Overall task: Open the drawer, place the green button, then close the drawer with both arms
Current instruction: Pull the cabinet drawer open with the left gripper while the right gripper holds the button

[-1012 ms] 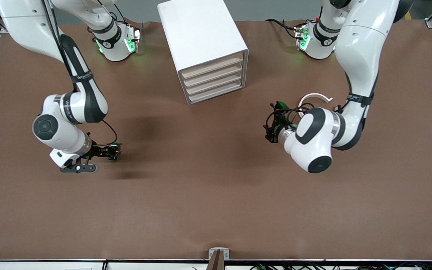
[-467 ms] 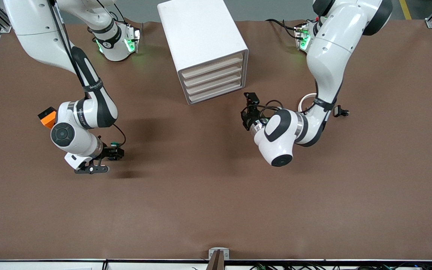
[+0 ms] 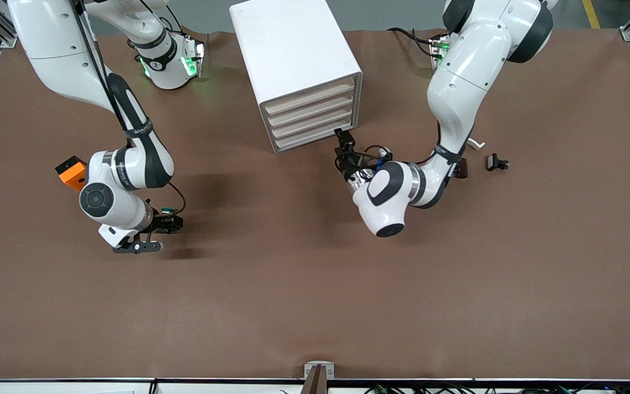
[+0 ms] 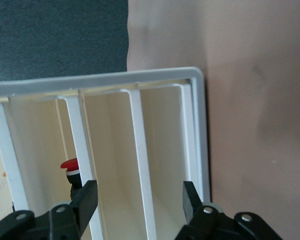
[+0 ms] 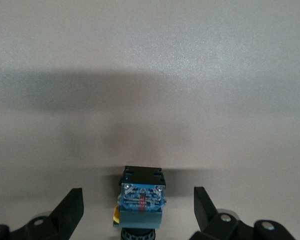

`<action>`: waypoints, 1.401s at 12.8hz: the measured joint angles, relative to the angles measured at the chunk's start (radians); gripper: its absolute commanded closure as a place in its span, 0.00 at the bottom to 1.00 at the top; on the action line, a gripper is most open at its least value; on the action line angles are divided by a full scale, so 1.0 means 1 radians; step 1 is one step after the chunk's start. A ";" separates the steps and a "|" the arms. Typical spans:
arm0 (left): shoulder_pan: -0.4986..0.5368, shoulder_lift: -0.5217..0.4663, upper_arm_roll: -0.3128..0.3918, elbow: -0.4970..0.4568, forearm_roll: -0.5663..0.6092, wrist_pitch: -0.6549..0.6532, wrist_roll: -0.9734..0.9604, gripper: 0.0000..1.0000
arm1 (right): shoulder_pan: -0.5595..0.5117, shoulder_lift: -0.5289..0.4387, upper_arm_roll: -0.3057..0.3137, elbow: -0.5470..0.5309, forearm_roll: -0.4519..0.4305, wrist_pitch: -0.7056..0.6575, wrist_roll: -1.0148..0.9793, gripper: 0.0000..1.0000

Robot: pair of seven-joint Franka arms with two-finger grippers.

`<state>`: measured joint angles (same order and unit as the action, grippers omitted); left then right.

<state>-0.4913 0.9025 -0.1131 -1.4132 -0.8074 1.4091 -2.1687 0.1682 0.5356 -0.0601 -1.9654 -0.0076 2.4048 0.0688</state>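
Observation:
The button lies on the table toward the right arm's end; its green cap [image 3: 168,210] shows in the front view, and its blue and black body [image 5: 140,200] shows in the right wrist view. My right gripper [image 3: 174,221] is low over the table, open, its fingers [image 5: 72,206] either side of the button and not touching it. The white drawer cabinet [image 3: 293,54] stands at the middle of the table with all its drawers [image 3: 312,117] shut. My left gripper [image 3: 342,143] is open at the lowest drawer fronts, its fingers [image 4: 190,200] straddling a front edge [image 4: 140,165].
An orange block [image 3: 71,171] lies beside the right arm's wrist. A small black part [image 3: 496,162], a dark part [image 3: 461,168] and a white curved piece [image 3: 474,143] lie toward the left arm's end. A red-capped item [image 4: 70,164] shows in the cabinet.
My left arm has swung from the table's left-arm end to the cabinet's drawer fronts. My right arm shifted slightly, uncovering the orange block, and its gripper stays at the button.

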 measured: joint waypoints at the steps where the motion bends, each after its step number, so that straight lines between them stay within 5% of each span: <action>1: -0.013 0.005 0.000 0.000 -0.018 0.000 -0.019 0.36 | 0.000 0.001 0.000 0.000 0.000 0.000 0.000 0.35; 4: -0.037 0.034 0.001 0.000 -0.052 0.000 -0.041 0.43 | -0.001 0.004 -0.003 0.000 0.000 0.000 0.000 0.36; 7: -0.058 0.050 0.001 0.000 -0.054 0.000 -0.043 0.43 | -0.003 0.013 -0.005 0.000 0.000 0.000 0.000 0.66; 10: -0.096 0.060 0.001 0.000 -0.055 -0.001 -0.043 0.44 | -0.004 0.015 -0.005 0.003 0.000 -0.001 0.000 0.74; 12: -0.133 0.074 0.001 0.000 -0.056 -0.001 -0.043 0.64 | -0.004 0.015 -0.005 0.006 0.000 -0.001 0.000 0.74; 14: -0.170 0.088 0.003 0.000 -0.057 0.006 -0.044 0.95 | -0.003 0.015 -0.005 0.015 0.000 -0.002 0.000 0.73; 18: -0.169 0.094 0.008 0.004 -0.076 -0.009 -0.050 1.00 | -0.003 -0.030 -0.005 0.063 0.000 -0.154 0.009 0.74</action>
<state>-0.6601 0.9962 -0.1049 -1.4095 -0.8836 1.4003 -2.2191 0.1651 0.5054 -0.0650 -1.9025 -0.0072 2.2504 0.0774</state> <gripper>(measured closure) 0.921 0.590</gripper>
